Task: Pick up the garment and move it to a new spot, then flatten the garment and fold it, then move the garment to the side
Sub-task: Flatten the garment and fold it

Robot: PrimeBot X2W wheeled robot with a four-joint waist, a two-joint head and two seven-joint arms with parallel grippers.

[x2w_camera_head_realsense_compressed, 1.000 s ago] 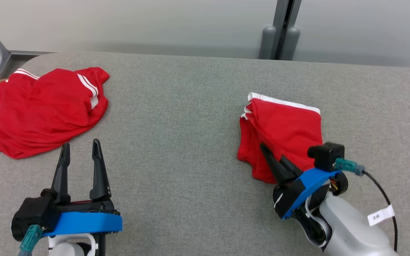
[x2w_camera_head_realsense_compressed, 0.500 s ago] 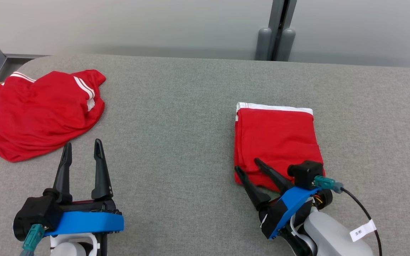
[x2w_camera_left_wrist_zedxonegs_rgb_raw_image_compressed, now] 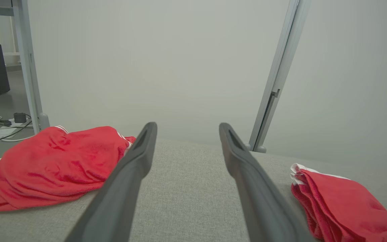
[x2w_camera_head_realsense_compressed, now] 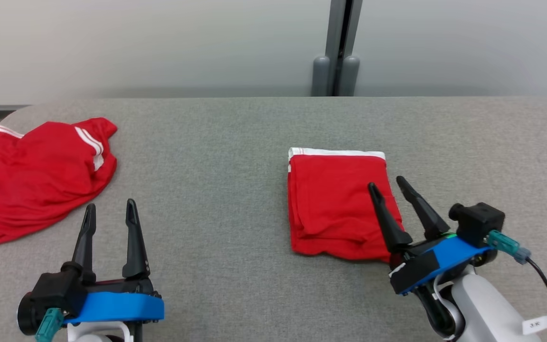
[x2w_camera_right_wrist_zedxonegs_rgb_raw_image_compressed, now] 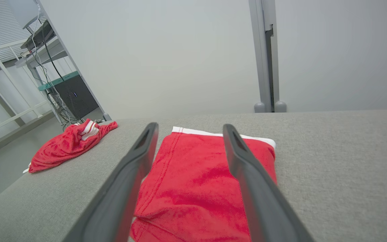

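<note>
The right gripper (x2w_camera_head_realsense_compressed: 386, 183) stands with its two long dark fingers spread apart and nothing caught between them, so it is released. Ahead of and beneath those fingers lies the folded red cloth garment with a white band along its far edge (x2w_camera_head_realsense_compressed: 335, 209). It is a flat, near-rectangular packet on the grey woven fabric table top (x2w_camera_head_realsense_compressed: 216, 152).

In the head view this gripper's left finger crosses the garment's near right part and its right finger shows against bare table just right of the garment's edge. In the right wrist view the red cloth shows in the gap between the fingers and runs on beyond their tips to the white band. The fingers do not touch the cloth. The packet's edge nearest the gripper's base is slightly rumpled, with layered folds showing.

The left gripper (x2w_camera_head_realsense_compressed: 110, 205) is likewise spread wide and empty, its fingers pointing out over bare table. Ahead of its tips and off to their left lies a crumpled red cloth garment with white stripes (x2w_camera_head_realsense_compressed: 36, 180), well apart from the fingers. The folded garment lies well off to the right of these jaws. Beyond both pairs of fingertips, past the table's far edge, rises a pale wall with a grey upright post (x2w_camera_head_realsense_compressed: 337, 47).
</note>
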